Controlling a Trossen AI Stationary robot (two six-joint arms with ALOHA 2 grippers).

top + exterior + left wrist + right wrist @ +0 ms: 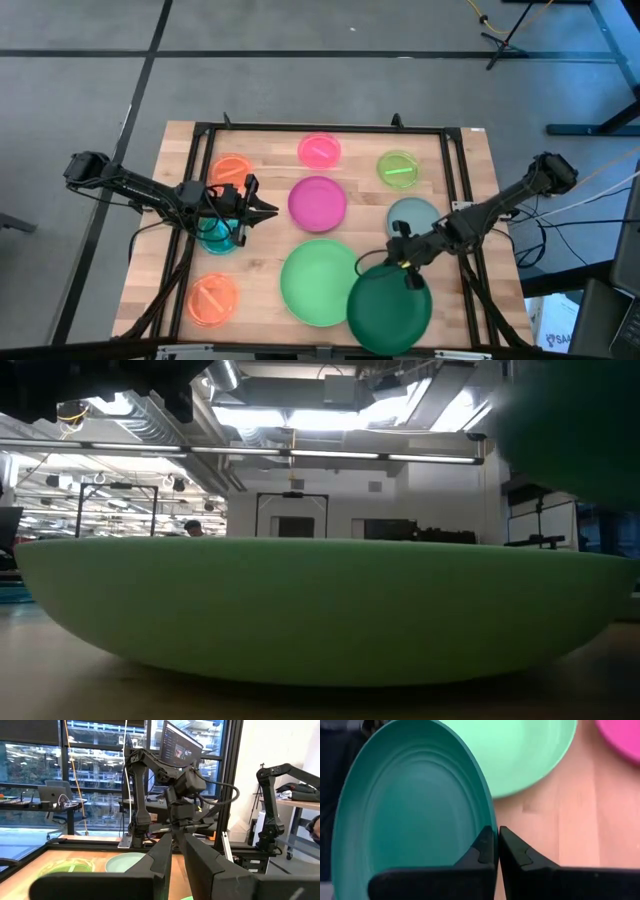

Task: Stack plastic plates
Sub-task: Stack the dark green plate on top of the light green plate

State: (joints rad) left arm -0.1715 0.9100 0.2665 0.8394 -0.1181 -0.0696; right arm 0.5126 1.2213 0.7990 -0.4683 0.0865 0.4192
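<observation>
Nowhere any writing on plates [317, 203]

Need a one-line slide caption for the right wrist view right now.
Right gripper pinches the dark green plate by its rim, beside the mint plate on the wooden table.

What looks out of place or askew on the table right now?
The dark green plate hangs over the table's front edge, pinched at its rim by the right pincer and overlapping the mint plate. The left pincer is near the teal plate.
</observation>
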